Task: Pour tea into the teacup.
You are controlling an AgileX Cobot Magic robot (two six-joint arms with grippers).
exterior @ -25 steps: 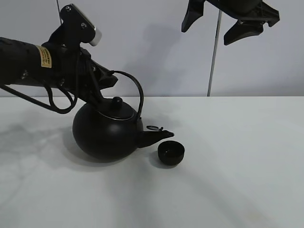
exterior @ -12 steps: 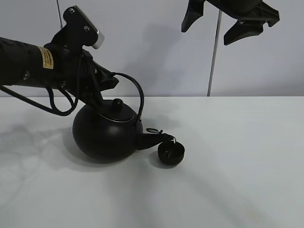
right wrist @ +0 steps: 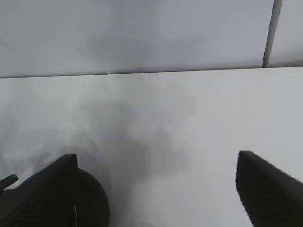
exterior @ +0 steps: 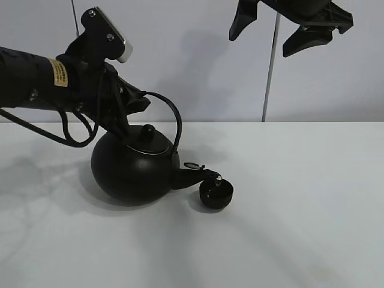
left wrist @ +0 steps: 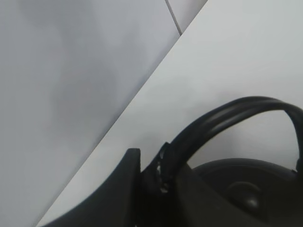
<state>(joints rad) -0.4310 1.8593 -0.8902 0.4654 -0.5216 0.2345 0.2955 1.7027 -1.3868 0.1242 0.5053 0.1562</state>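
Note:
The large round black kettle (exterior: 133, 168) rests on the white table (exterior: 300, 198), tipped to the right. Its spout (exterior: 195, 176) reaches the rim of the small black teacup (exterior: 216, 194), which stands just right of it. My left gripper (exterior: 137, 102) is shut on the kettle's arched handle (exterior: 174, 117) at its left end. The left wrist view shows the handle (left wrist: 227, 113), one finger (left wrist: 128, 175) against it, and the lid knob (left wrist: 246, 198). My right gripper (exterior: 288, 27) hangs open and empty high at the back right; its fingertips (right wrist: 258, 179) frame bare table.
A grey wall and a thin vertical pole (exterior: 270, 78) stand behind the table. The left arm's cables (exterior: 72, 129) loop down beside the kettle.
The kettle has tipped further to the right and its spout has come down onto the teacup's rim. The right gripper has not moved.

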